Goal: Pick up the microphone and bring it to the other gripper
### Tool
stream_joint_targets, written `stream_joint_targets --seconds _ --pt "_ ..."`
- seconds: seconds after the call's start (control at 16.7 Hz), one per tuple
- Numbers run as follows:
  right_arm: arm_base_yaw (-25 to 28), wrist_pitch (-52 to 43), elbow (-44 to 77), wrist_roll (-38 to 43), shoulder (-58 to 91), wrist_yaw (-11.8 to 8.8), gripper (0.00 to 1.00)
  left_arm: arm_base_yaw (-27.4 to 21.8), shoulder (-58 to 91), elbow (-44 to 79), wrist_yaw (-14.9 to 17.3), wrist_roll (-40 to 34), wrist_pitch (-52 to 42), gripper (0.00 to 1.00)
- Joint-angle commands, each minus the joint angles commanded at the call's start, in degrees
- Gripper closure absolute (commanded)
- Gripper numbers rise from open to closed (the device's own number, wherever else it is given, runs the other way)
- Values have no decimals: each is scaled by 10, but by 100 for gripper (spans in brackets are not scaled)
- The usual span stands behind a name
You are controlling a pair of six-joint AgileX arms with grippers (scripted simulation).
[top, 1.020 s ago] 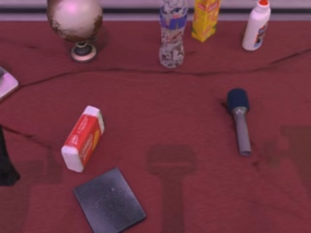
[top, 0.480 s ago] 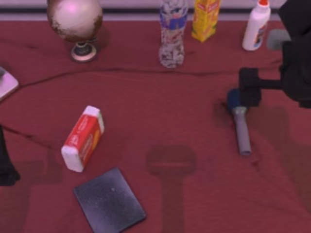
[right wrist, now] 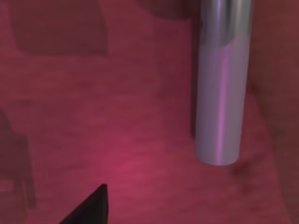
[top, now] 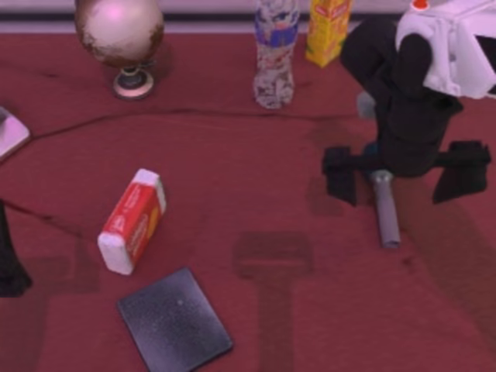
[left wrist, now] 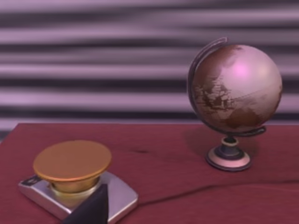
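Note:
The microphone lies on the red table at the right; its grey handle (top: pixel 385 215) points toward the front edge. My right arm hides almost all of the dark-blue head. My right gripper (top: pixel 399 175) hangs over the head end, open wide, with one black finger (top: pixel 339 177) on each side of the microphone and clear of it. In the right wrist view the handle (right wrist: pixel 219 88) runs down the picture, and one fingertip (right wrist: pixel 91 209) shows well away from it. My left gripper (top: pixel 8 267) is parked at the table's left edge.
Along the back stand a globe (top: pixel 120 31), a clear bottle (top: pixel 275 54) and a yellow carton (top: pixel 327 29). A red box (top: pixel 133 221) and a dark pad (top: pixel 174 319) lie at the front left. A silver scale with a round gold pan sits by the left gripper.
My right arm has swung in from the right and now covers the microphone's head and the glue bottle. Its fingers have spread to either side of the microphone. The microphone has not moved.

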Motion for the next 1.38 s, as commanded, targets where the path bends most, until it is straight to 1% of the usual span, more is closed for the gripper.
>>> stream_joint_targets --seconds 0.42,0.54,0.9,1.2,1.38 --pt "-3 9 -6 -1 6 0 0 0 0 0 0 0 0 0" --pt "-5 40 -23 -5 21 0 0 0 0 0 0 0 0 0" --pt "-16 181 -93 -15 86 0 0 0 0 0 0 0 0 0" --pt "-18 197 -102 -17 95 0 0 0 0 0 0 0 0 0" --pt "-18 197 -102 -17 95 0 23 0 0 0 0 0 0 0"
